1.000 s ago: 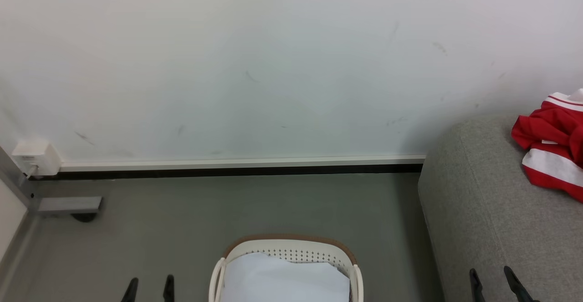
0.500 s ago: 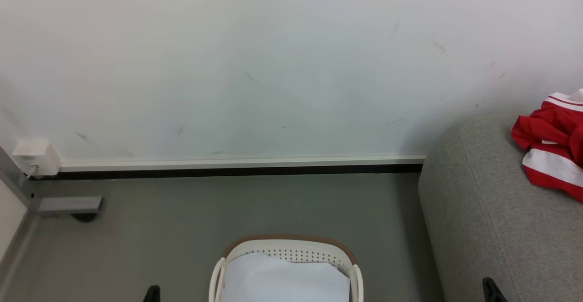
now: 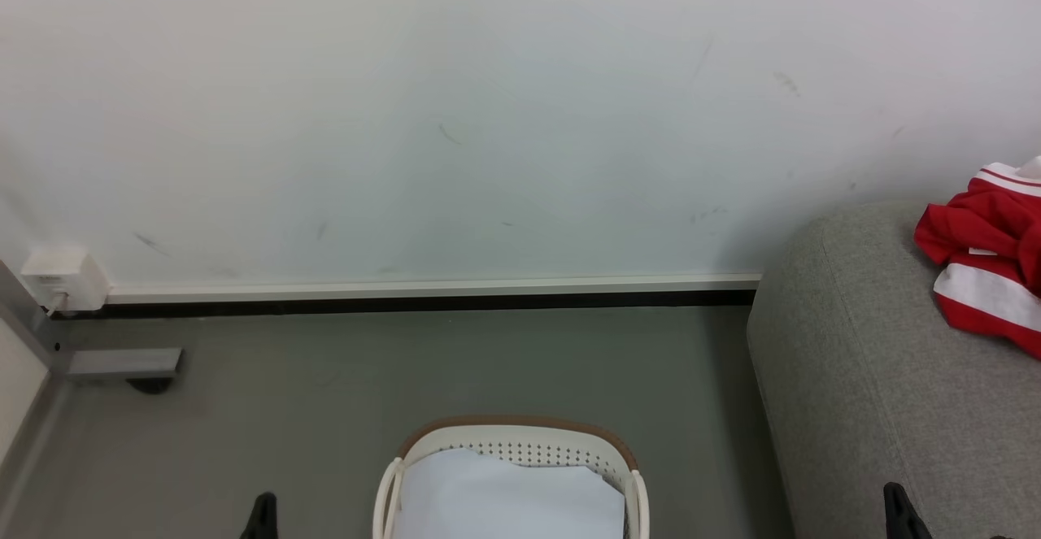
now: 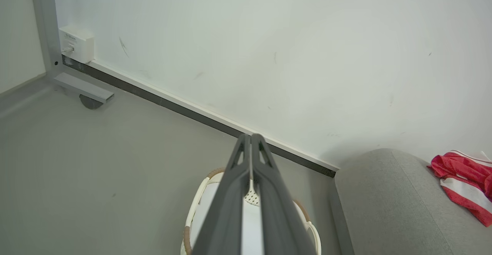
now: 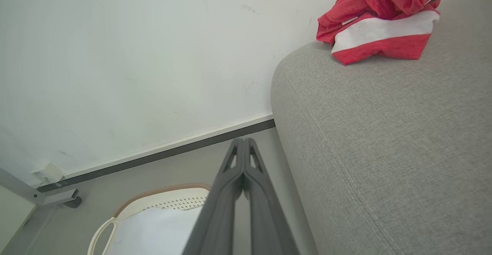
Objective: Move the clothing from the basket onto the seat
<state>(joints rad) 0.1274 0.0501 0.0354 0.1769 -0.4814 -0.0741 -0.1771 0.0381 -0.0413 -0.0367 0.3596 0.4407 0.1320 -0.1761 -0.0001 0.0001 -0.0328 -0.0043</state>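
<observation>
Lying crumpled on the grey sofa near the wall: red striped garment, well apart from the laundry basket. Left tool, right tool both pinched closed, empty; likely nothing left to carry.

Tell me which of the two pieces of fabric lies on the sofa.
The red garment with white stripes, crumpled on the grey sofa. The other, a plain white sheet, sits in the basket on the floor.

Clothing partly beyond the right edge, basket beyond the bottom.
</observation>
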